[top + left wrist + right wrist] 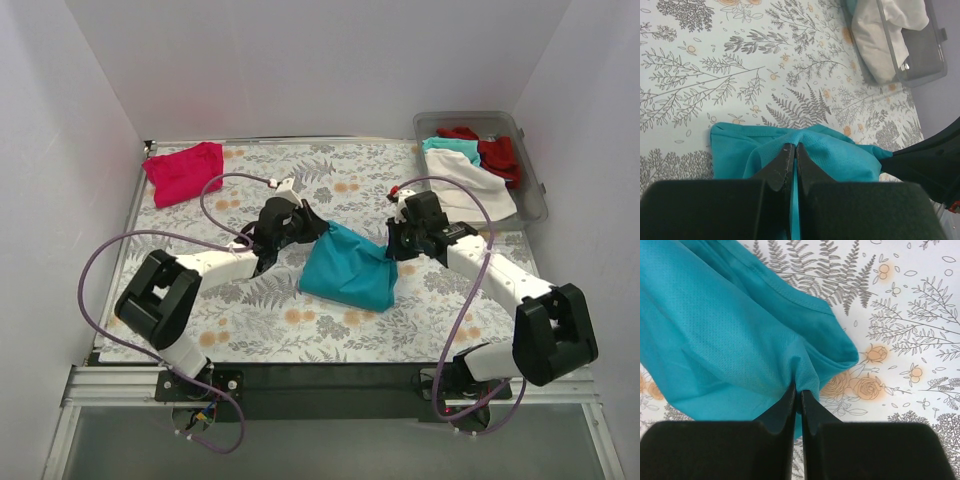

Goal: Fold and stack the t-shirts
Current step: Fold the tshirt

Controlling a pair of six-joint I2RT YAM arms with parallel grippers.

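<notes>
A teal t-shirt [348,268] hangs bunched between both grippers above the middle of the flowered table, its lower edge on the cloth. My left gripper [312,222] is shut on its upper left corner, seen in the left wrist view [793,148] with teal fabric [840,160] pinched in the jaws. My right gripper [392,243] is shut on its right edge, seen in the right wrist view [797,390] gripping the fabric [720,330]. A folded magenta-pink t-shirt [184,172] lies at the back left.
A clear plastic bin [535,175] at the back right holds white [480,185], teal [450,147] and red [498,152] shirts; the white one lies inside its walls, as the left wrist view [880,40] shows. White walls enclose the table [250,320].
</notes>
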